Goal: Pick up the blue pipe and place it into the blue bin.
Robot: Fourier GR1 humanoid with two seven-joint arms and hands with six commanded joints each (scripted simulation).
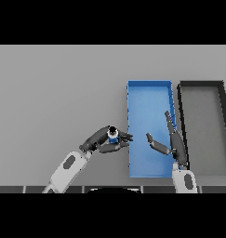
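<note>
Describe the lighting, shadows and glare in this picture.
Head view: even, soft light across the grey table, no glare; only faint shading under the left hand holding the blue pipe; blue bin evenly lit; black bin rim darkest; right hand casts no clear shadow.

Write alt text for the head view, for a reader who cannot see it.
The robot's left hand holds the small blue pipe in curled fingers, just left of the blue bin on the grey table. The right hand shows open over the bin's right side, and a black bin stands beside the blue one, farther right.
</note>
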